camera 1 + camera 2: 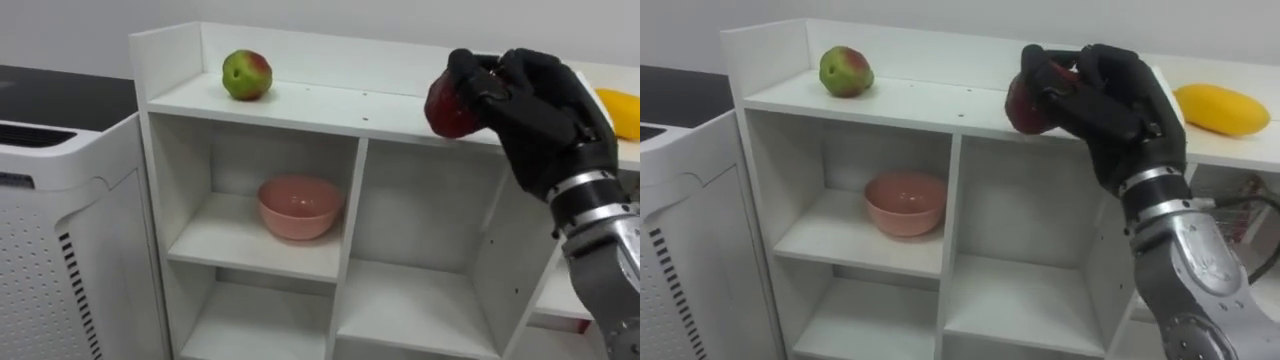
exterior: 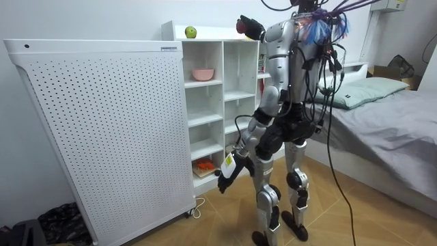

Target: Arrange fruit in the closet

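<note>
**Red apple held at the closet's top edge**

The right hand (image 1: 535, 110) is clamped on a red apple (image 1: 447, 108), with thumb and fingers curled over it from above and behind. This holds the fruit at the front edge of the closet's (image 1: 352, 215) top board, right of the middle divider. I cannot tell whether the apple touches the board.

The grasp leaves the apple's underside free, which suits setting it down flat. A green apple (image 1: 246, 75) sits on the same board toward the left, and a yellow fruit (image 1: 1223, 109) lies to the right. The gap between these 2 looks like the spot it was lifted from.

A pink bowl (image 1: 299, 207) rests in the upper left compartment. In the room view the robot stands close before the closet, with its left hand (image 2: 225, 179) low by its thigh, idle.
</note>
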